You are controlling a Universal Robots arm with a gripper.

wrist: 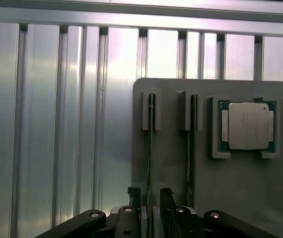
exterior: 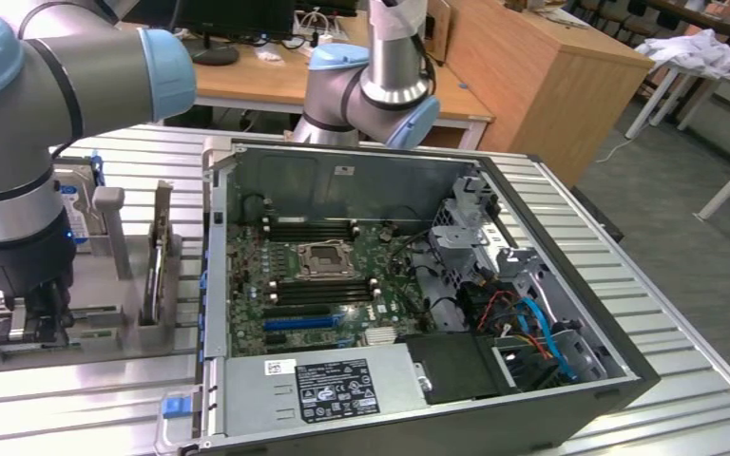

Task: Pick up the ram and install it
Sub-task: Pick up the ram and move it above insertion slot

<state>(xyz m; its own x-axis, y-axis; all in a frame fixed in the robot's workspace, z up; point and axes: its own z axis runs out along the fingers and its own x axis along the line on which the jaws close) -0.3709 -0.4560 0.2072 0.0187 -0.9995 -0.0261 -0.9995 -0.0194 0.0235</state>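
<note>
Exterior view, arm: we see the grey and blue arm (exterior: 35, 142) reaching down at the exterior view's left, over a slatted metal table (exterior: 669, 285).
Exterior view, gripper: the gripper (exterior: 38, 334) is low over the grey fixture (exterior: 92, 328), just beside the open computer case (exterior: 339, 180); from here we cannot tell how its jaws stand.
Exterior view, fixture: a hard drive (exterior: 76, 204) with a blue label stands upright at its far end.
Exterior view, case: it lies open on the table, with the green motherboard (exterior: 244, 313) facing up.
Exterior view, motherboard: the processor socket (exterior: 322, 256) sits mid-board, with black memory slots (exterior: 308, 228) on its far side and more on its near side.
Exterior view, power supply: the silver box (exterior: 339, 385) with a dark label fills the near corner of the case.
Wrist view, the ram: here it is! The ram (wrist: 151, 144) stands on edge in a narrow slot of the fixture (wrist: 241, 188), well apart from the case.
Wrist view, gripper: the gripper (wrist: 149, 194) is part open and grips nothing; the fingers (wrist: 131, 193) stand one on each side of the ram's thin edge.
Wrist view, contact: we cannot tell whether the fingers touch the ram.
Wrist view, second stick: another stick (wrist: 192, 144) stands on edge in the neighbouring slot.
Wrist view, processor chip: a silver-capped chip (wrist: 247, 126) lies flat in a square recess beyond that second stick.
Wrist view, table: the slats (wrist: 57, 124) run alongside the fixture.
</note>
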